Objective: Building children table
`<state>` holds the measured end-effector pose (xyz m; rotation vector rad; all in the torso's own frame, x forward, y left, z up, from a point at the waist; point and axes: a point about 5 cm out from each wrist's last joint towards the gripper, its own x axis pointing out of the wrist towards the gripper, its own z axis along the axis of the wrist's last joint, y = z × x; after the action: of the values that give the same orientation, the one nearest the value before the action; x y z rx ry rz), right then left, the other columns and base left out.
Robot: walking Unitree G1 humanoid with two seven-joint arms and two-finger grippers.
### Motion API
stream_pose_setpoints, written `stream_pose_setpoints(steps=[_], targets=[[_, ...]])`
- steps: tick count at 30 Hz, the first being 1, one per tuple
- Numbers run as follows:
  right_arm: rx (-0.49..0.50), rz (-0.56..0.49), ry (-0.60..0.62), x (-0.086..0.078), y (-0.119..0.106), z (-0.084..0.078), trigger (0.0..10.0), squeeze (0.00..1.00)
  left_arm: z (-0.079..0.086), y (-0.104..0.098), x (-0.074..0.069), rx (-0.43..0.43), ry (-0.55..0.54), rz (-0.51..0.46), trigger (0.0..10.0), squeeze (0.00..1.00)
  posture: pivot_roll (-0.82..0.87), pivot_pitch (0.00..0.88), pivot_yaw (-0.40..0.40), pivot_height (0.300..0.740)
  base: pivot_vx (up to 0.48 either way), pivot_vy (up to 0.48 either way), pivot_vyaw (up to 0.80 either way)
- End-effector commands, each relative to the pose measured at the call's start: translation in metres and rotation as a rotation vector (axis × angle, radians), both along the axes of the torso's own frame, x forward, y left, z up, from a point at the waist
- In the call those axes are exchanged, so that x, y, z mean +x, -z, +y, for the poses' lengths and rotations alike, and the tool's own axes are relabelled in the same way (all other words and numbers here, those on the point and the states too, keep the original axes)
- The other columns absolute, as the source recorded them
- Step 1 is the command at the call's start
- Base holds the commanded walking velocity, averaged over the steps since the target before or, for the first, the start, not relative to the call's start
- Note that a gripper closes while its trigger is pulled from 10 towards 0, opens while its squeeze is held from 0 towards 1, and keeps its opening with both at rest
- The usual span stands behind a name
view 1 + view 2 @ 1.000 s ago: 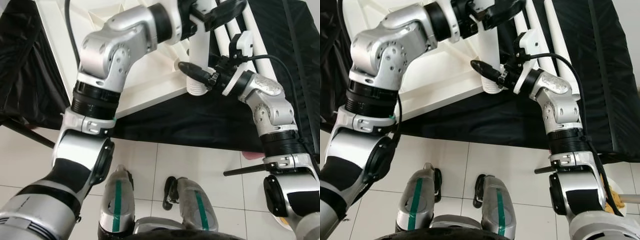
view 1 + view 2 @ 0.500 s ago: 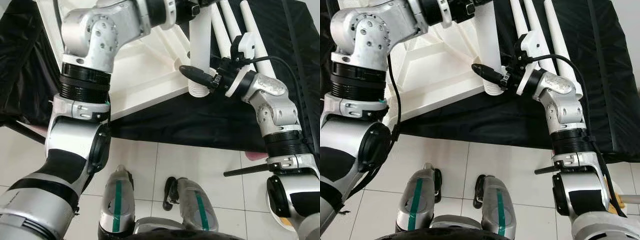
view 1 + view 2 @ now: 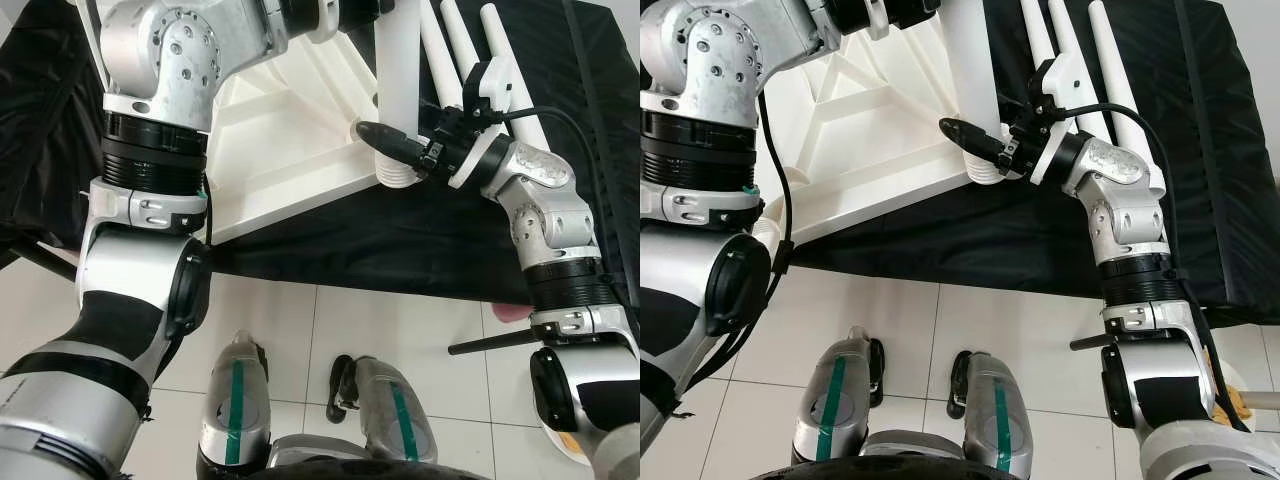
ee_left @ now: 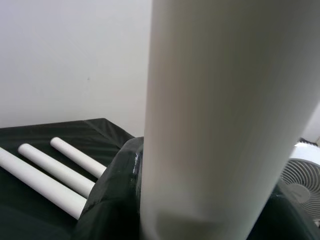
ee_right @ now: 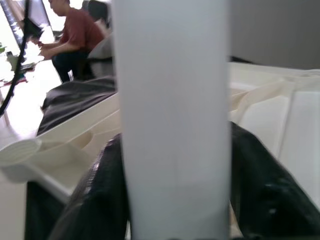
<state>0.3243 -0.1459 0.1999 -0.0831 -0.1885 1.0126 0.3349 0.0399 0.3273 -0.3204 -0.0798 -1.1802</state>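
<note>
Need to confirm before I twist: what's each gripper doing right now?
Left gripper: shut on the white table leg, upper part.
Right gripper: shut on the same leg, near its ribbed end.

table tops: 1 (image 3: 290,150) | table legs: 4 — 1 upright (image 3: 970,90), 3 lying on the cloth (image 3: 1110,60) | black cloths: 1 (image 3: 1220,150) | persons: 1 (image 5: 75,40) | fans: 1 (image 4: 300,175)

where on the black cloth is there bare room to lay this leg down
The black cloth is bare right of the three spare legs, and along its near edge below the tabletop. It is crowded at the tabletop's corner, where both the right gripper and left gripper hold the leg.
</note>
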Motion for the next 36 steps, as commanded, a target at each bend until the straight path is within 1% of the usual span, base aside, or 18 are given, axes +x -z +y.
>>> stream_pose_setpoints(steps=[1,2,3,4,6,7,9,11,12,13,14,17,19,23,24,25,29,36], targets=[[0.018,0.025,0.094,0.007,0.001,-0.009,10.0,1.0,-0.01,-0.014,-0.008,-0.017,0.107,-0.076,10.0,0.0,0.06,0.0,-0.025,0.74,0.0,0.0,0.0],[0.018,0.025,0.094,0.007,0.001,-0.009,10.0,1.0,-0.01,-0.014,-0.008,-0.017,0.107,-0.076,10.0,0.0,0.06,0.0,-0.025,0.74,0.0,0.0,0.0],[0.027,0.025,0.119,0.009,0.0,-0.01,10.0,1.0,-0.011,-0.013,-0.005,0.006,0.057,-0.082,10.0,0.0,0.06,0.0,-0.026,0.74,0.0,0.0,0.0],[0.027,0.025,0.119,0.009,0.0,-0.01,10.0,1.0,-0.011,-0.013,-0.005,0.006,0.057,-0.082,10.0,0.0,0.06,0.0,-0.026,0.74,0.0,0.0,0.0],[0.038,0.01,0.198,0.014,-0.004,-0.009,10.0,1.0,-0.011,-0.013,0.001,0.049,-0.049,-0.11,10.0,0.0,0.06,0.0,-0.027,0.74,0.0,0.0,0.0],[0.038,0.01,0.198,0.014,-0.004,-0.009,10.0,1.0,-0.011,-0.013,0.001,0.049,-0.049,-0.11,10.0,0.0,0.06,0.0,-0.027,0.74,0.0,0.0,0.0],[0.018,-0.018,0.278,0.019,-0.007,-0.006,10.0,1.0,-0.012,-0.014,0.005,0.079,-0.137,-0.141,10.0,0.0,0.06,0.0,-0.03,0.74,0.0,0.0,0.0],[0.018,-0.018,0.278,0.019,-0.007,-0.006,10.0,1.0,-0.012,-0.014,0.005,0.079,-0.137,-0.141,10.0,0.0,0.06,0.0,-0.03,0.74,0.0,0.0,0.0],[0.004,-0.038,0.319,0.021,-0.009,-0.003,10.0,0.14,-0.013,-0.014,0.006,0.1,-0.189,-0.165,10.0,0.0,0.06,0.0,-0.03,0.74,0.0,0.0,0.0],[0.004,-0.038,0.319,0.021,-0.009,-0.003,10.0,0.14,-0.013,-0.014,0.006,0.1,-0.189,-0.165,10.0,0.0,0.06,0.0,-0.03,0.74,0.0,0.0,0.0],[-0.009,-0.058,0.353,0.022,-0.011,0.001,10.0,0.0,-0.015,-0.014,0.007,0.123,-0.241,-0.187,10.0,0.0,0.07,0.0,-0.033,0.74,0.0,0.0,0.0],[-0.019,-0.078,0.388,0.023,-0.012,0.007,10.0,0.0,-0.018,-0.013,0.007,0.138,-0.277,-0.206,10.0,0.0,0.07,0.0,-0.033,0.74,0.0,0.0,0.0],[-0.071,-0.136,0.464,0.025,-0.012,0.018,10.0,0.0,-0.023,-0.014,0.007,0.183,-0.364,-0.265,10.0,0.0,0.07,0.0,-0.037,0.74,0.0,0.0,0.0],[-0.09,-0.154,0.489,0.026,-0.012,0.021,10.0,0.0,-0.024,-0.014,0.007,0.198,-0.391,-0.288,10.0,0.0,0.07,0.0,-0.037,0.74,0.0,0.0,0.0],[-0.114,-0.182,0.53,0.026,-0.012,0.025,10.0,0.0,-0.025,-0.015,0.007,0.212,-0.424,-0.309,10.0,0.0,0.08,0.004,-0.04,0.74,0.0,0.0,0.0],[-0.114,-0.182,0.53,0.026,-0.012,0.025,10.0,0.0,-0.025,-0.015,0.007,0.212,-0.424,-0.309,10.0,0.0,0.08,0.004,-0.04,0.74,0.0,0.0,0.0],[-0.071,-0.181,0.696,0.024,0.0,0.037,10.0,0.0,-0.031,-0.018,0.009,0.208,-0.509,-0.322,10.0,0.0,0.09,0.019,-0.05,0.74,0.0,0.0,0.0],[-0.073,-0.2,0.798,0.02,0.009,0.042,10.0,0.0,-0.034,-0.021,0.007,0.206,-0.535,-0.34,10.0,0.0,0.09,0.024,-0.051,0.74,0.0,0.0,0.0]])
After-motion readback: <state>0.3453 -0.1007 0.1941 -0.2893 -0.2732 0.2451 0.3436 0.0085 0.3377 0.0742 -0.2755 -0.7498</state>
